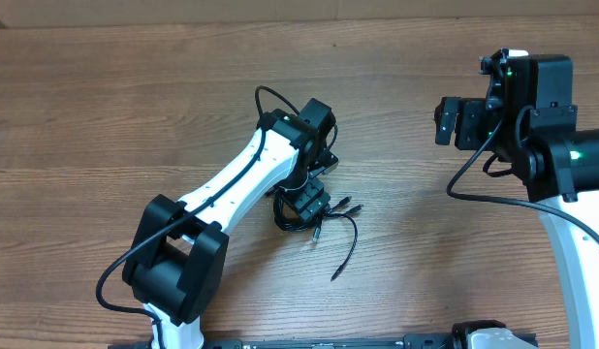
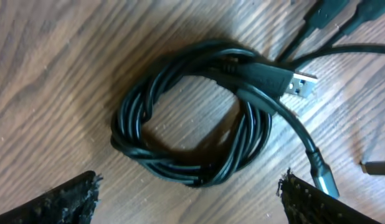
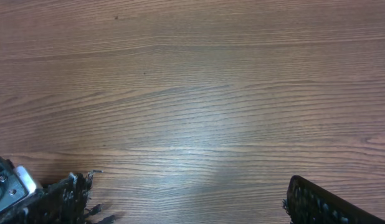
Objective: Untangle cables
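Worn black fingertips [image 2: 68, 199] of the left tool [image 2: 191, 205] fill the bottom corners of the left wrist view, spread wide with nothing between them, so this tool is open and holding nothing. Just beyond them the cables [image 2: 137, 115] lie on the wooden bench [image 2: 55, 56] as one small twisted coil, near the middle of the bench in the overhead view. A silver USB plug [image 2: 292, 83] rests across the coil's upper right edge, and loose tails run off to the right. The step in hand looks like a first grasp. It would probably go best if the tool closed on a single free end, such as that plug or the tail beside it, rather than on the whole bundle. Pinching all the strands together would likely only lift the knot. A free end could then be drawn out along its own winding, slowly, so that the loops do not tighten. The left arm [image 1: 232, 179] reaches diagonally from the lower left, its wrist bent down so the tool hovers right over the coil. The right arm [image 1: 571, 233] stands at the right edge, well apart from the cables. The right tool [image 3: 192, 200] is also open and empty, over bare wood, and it could come across to pin the coil
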Tool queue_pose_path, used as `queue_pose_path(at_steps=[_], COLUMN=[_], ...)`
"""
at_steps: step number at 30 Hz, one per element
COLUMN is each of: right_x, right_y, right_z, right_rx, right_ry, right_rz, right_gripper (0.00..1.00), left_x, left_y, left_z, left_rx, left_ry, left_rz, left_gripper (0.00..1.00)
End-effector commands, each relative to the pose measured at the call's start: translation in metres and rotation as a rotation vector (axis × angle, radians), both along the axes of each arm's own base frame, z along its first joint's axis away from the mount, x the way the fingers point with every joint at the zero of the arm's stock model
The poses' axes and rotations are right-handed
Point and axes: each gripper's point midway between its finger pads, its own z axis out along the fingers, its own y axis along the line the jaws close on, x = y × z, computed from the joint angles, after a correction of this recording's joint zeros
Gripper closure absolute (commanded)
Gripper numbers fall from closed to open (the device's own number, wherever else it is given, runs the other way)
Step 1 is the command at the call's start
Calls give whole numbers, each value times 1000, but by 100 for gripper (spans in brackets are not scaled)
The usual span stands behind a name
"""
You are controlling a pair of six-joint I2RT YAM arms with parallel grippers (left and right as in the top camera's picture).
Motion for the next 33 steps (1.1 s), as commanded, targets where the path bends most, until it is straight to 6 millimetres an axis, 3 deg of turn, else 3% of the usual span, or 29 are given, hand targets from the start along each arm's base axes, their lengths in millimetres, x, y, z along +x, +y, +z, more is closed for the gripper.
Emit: queue_pose_path(at_steps=[1,4,9,14,19,22,25,29,33], right_x=[2,3,3,3,3,2,3,4,4], right_y=[2,3,3,3,3,2,1,0,0], right_z=[13,13,13,13,13,12,13,12,10], right_rx=[0,6,6,5,4,-1,-3,-7,-8], right_ry=[-36,-41,-41,-41,-37,-33,-38,-36,-28], right_rz=[8,11,12,11,12,8,6,2,2], right_gripper=[0,0,0,0,0,0,0,0,0], left_x=[7,30,96,170,211,210,195,167,140], left_y=[-5,-13,-25,-35,-46,-31,-14,-1,13], left_z=[-2,2,30,94,154,160,165,184,188], left_rx=[-23,-48,-58,-63,-102,-76,-94,-234,-282], left_ry=[-22,-119,-414,-798,-1069,-1061,-996,-942,-976], left_rz=[-16,-15,17,56,59,83,123,157,157], left_gripper=[4,0,0,0,0,1,1,3,3])
